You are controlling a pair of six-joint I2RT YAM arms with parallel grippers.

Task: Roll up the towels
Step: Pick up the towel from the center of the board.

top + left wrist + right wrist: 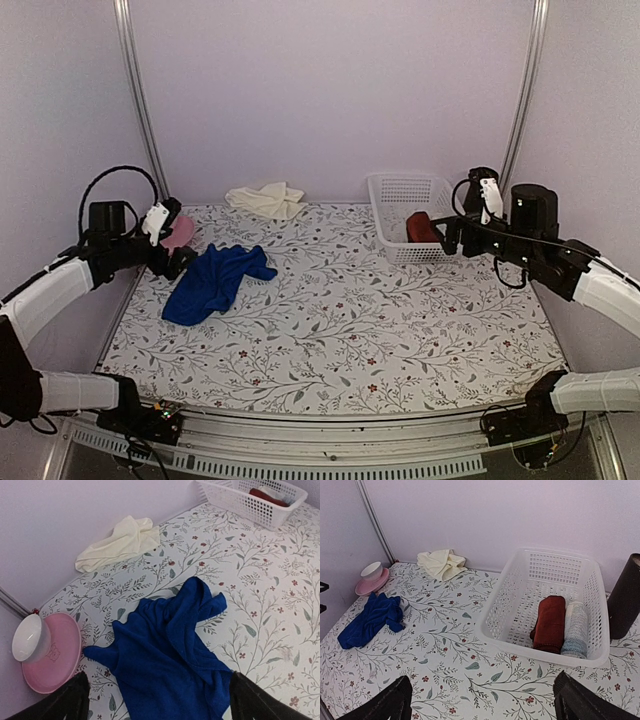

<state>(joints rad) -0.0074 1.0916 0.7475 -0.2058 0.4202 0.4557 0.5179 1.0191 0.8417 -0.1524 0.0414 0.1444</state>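
The royal blue towel (215, 280) lies crumpled on the left of the flowered table (400, 330). In the left wrist view it (165, 665) fills the space below my left gripper (160, 705), whose jaws stand wide open above it without touching. The cream towel (265, 200) lies bunched against the back wall, and shows in both wrist views (120, 542) (440, 564). My left gripper (178, 238) hovers at the table's left edge. At the right, my right gripper (455, 215) (482, 705) is open and empty over bare table beside the basket.
A white plastic basket (400, 190) (540, 652) at the back right holds a dark red roll (551, 622) and a pale roll (574, 630). A pink plate (60, 665) with a white bowl (30, 637) sits in the back left corner. Walls close three sides.
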